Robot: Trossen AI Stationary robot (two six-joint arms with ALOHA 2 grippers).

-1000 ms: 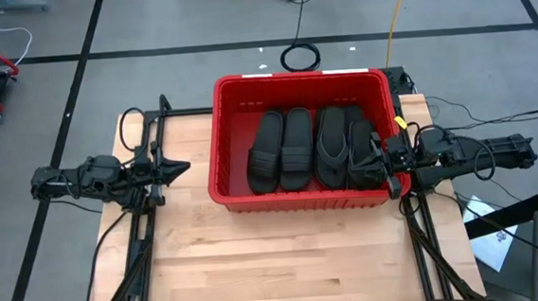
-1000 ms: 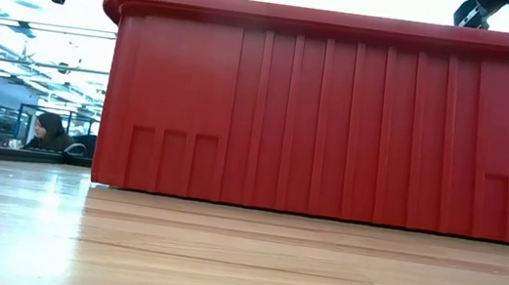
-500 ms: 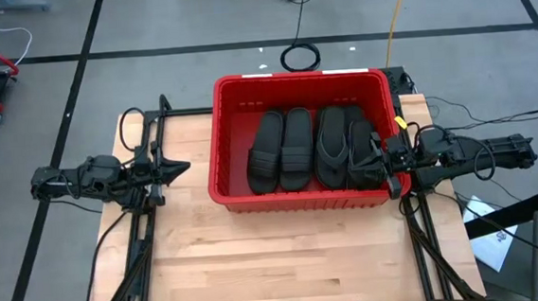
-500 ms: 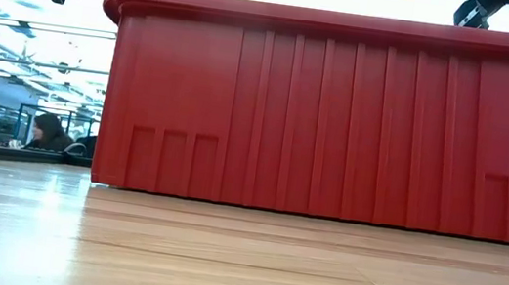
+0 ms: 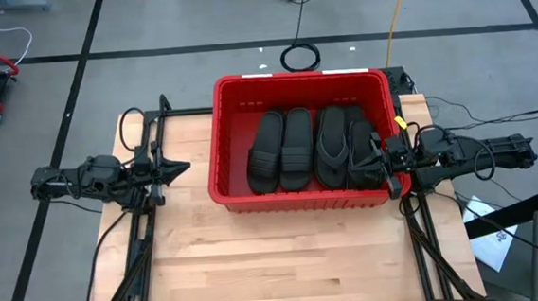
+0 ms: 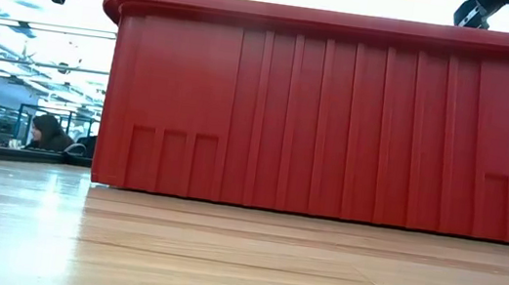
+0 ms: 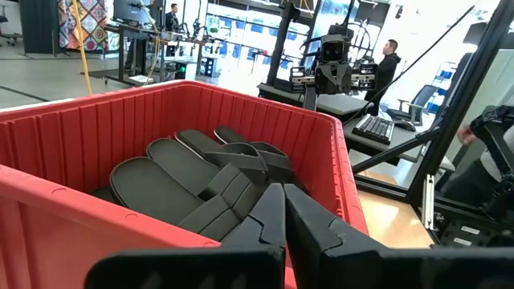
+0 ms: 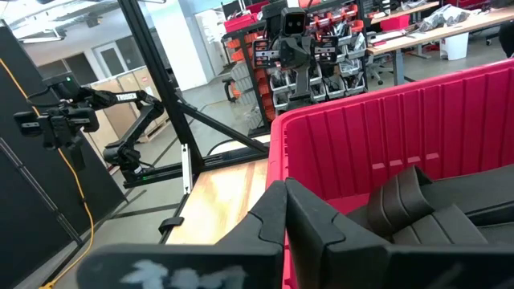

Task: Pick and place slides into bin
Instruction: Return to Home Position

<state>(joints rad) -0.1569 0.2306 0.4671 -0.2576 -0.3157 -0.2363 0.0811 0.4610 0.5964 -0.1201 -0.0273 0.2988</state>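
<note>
The red bin point(image 5: 225, 139) stands on the far half of the wooden table, and its ribbed wall point(image 6: 337, 114) fills the low view. Several black slides point(image 5: 295, 149) lie side by side on its floor, also seen in the left wrist view point(image 7: 173, 172) and the right wrist view point(image 8: 418, 205). My left gripper point(image 5: 183, 166) hangs shut and level to the left of the bin, apart from it, its fingers point(image 7: 269, 217) pointing at the bin. My right gripper point(image 5: 381, 160) is shut and level at the bin's right rim, fingers point(image 8: 273, 210) above that edge.
Bare wooden table point(image 5: 286, 254) stretches from the bin to the near edge. A black cable coil point(image 5: 300, 56) lies on the floor behind the bin. People sit in the room beyond the table point(image 6: 44, 130). Arm frames flank the table on both sides.
</note>
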